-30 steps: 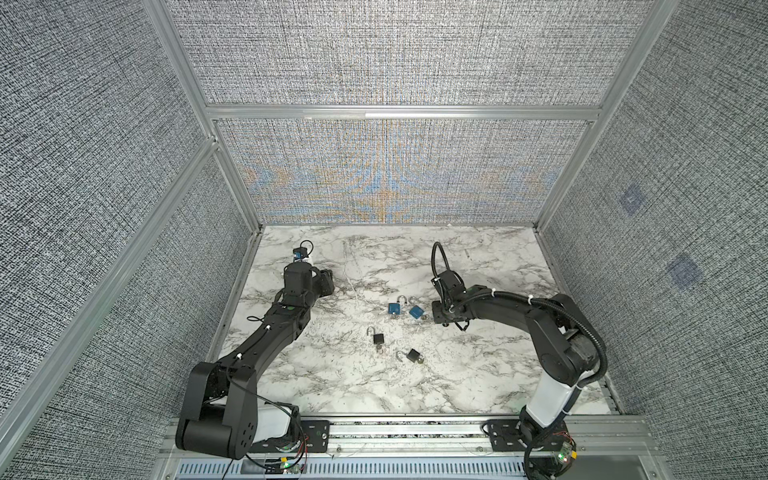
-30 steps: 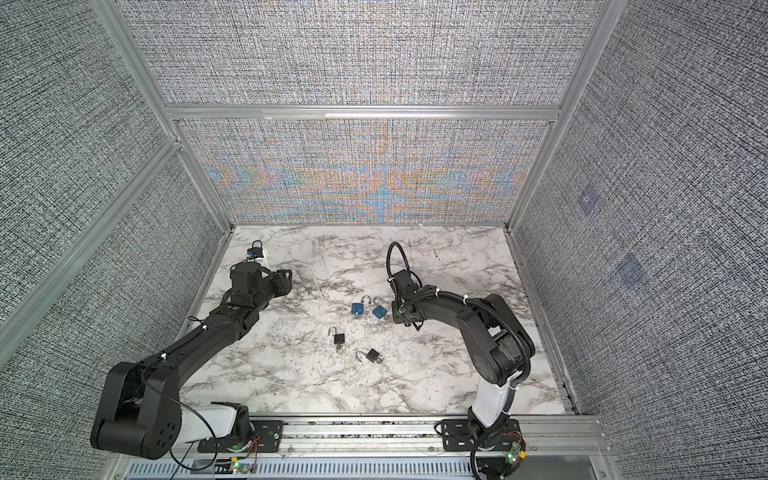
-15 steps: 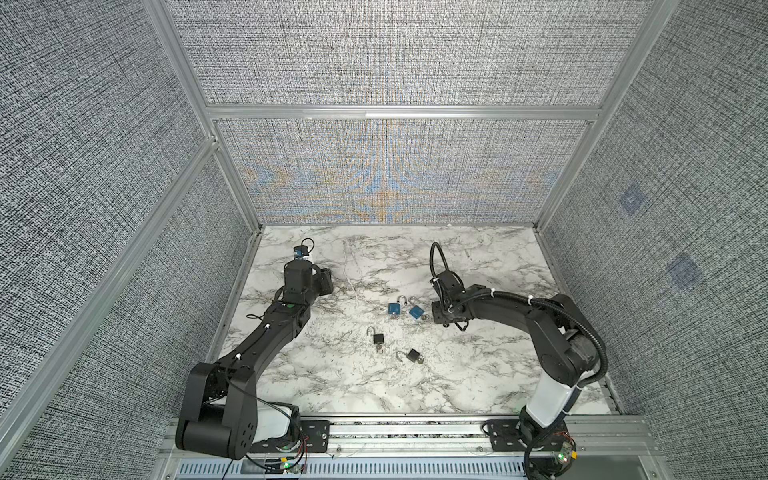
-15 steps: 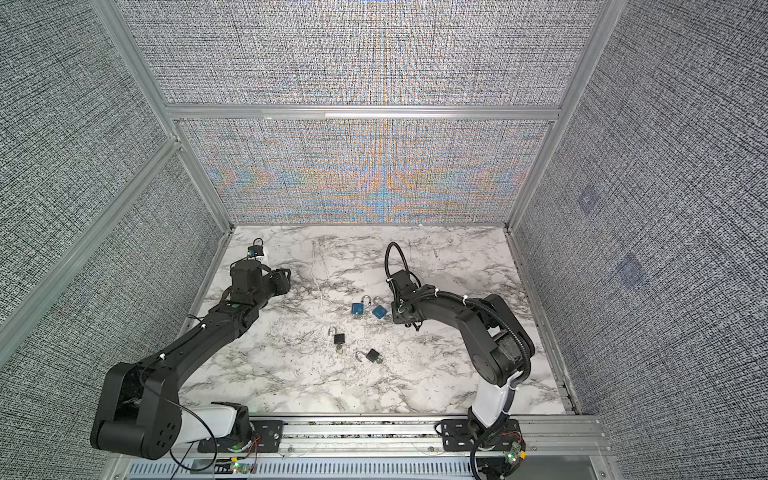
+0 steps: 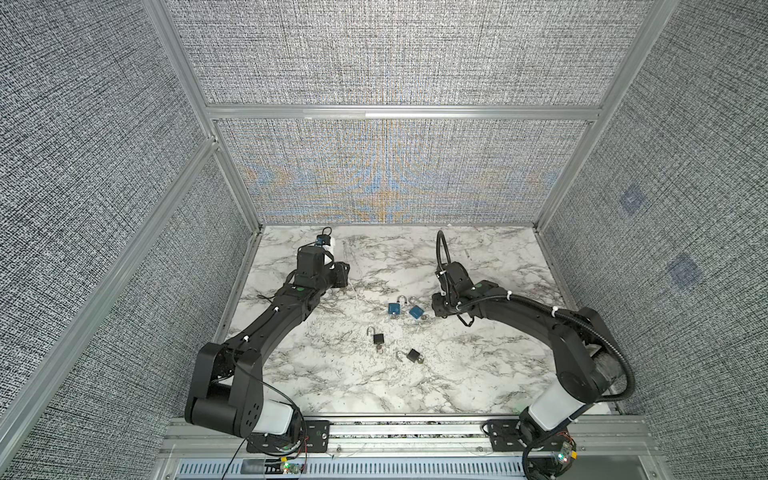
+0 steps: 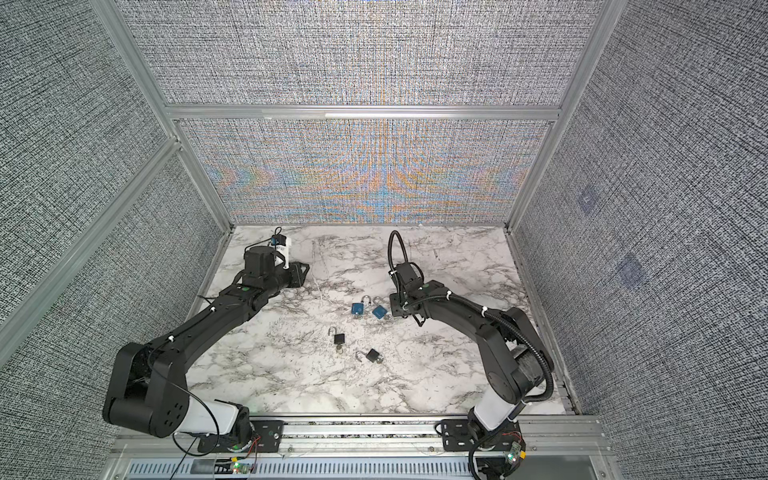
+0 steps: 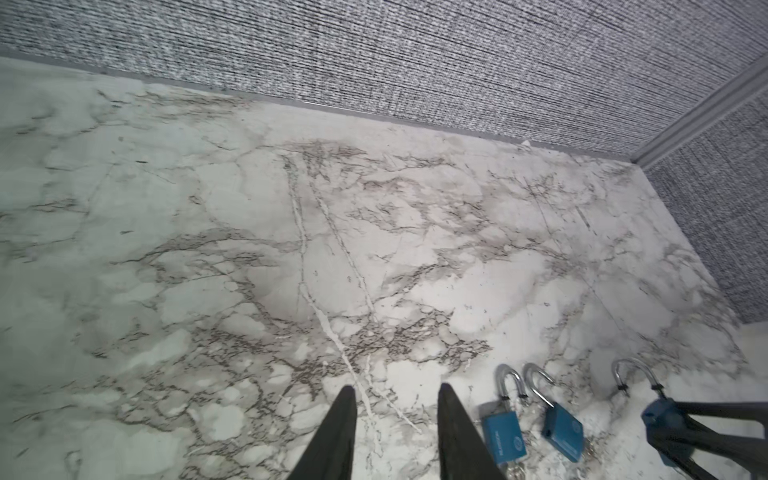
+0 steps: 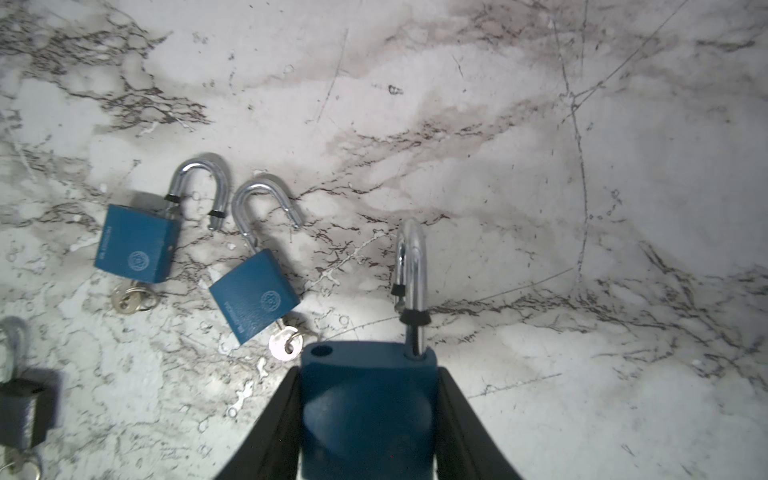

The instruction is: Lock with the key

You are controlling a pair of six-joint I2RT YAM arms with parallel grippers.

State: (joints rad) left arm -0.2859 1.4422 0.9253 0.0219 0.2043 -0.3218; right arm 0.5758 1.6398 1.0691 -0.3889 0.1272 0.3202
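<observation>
Pinching an open blue padlock (image 8: pixel 368 415), the right pincer (image 5: pixel 434 309) is holding it right of centre in a top view, beside two more padlocks (image 8: pixel 137 245) (image 8: pixel 253 297) lying on the tabletop (image 8: pixel 540 166). The left pincer (image 7: pixel 395 388) is hanging spread, empty, further left.

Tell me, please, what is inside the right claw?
The right claw grips a blue padlock; its shackle stands raised and open. The bottom end of the padlock is covered by the claw.
</observation>
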